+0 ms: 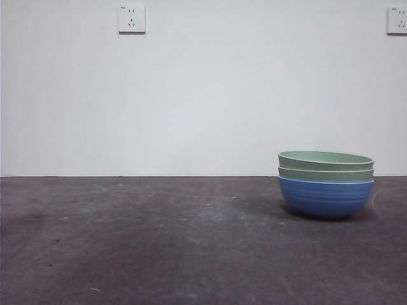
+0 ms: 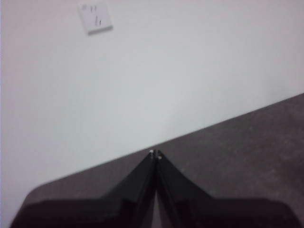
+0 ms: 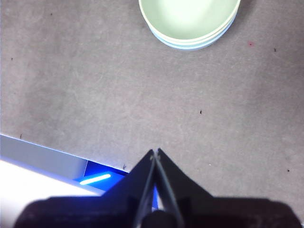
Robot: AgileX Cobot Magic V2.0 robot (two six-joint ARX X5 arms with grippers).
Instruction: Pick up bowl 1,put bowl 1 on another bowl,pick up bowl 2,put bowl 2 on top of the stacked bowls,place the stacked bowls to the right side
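Note:
The stacked bowls (image 1: 325, 184) stand on the dark table at the right: a blue ribbed bowl (image 1: 325, 198) with two pale green bowls (image 1: 325, 165) nested in it. From above, the right wrist view shows the same stack (image 3: 190, 21), well away from my right gripper (image 3: 155, 153), whose jaws are shut and empty. My left gripper (image 2: 155, 154) is shut too, holding nothing, facing the white wall over the table's far edge. Neither arm shows in the front view.
A white wall with two sockets (image 1: 131, 19) (image 1: 397, 20) backs the table (image 1: 159, 241). The right wrist view shows the table's near edge with a blue light (image 3: 95, 179) beneath it.

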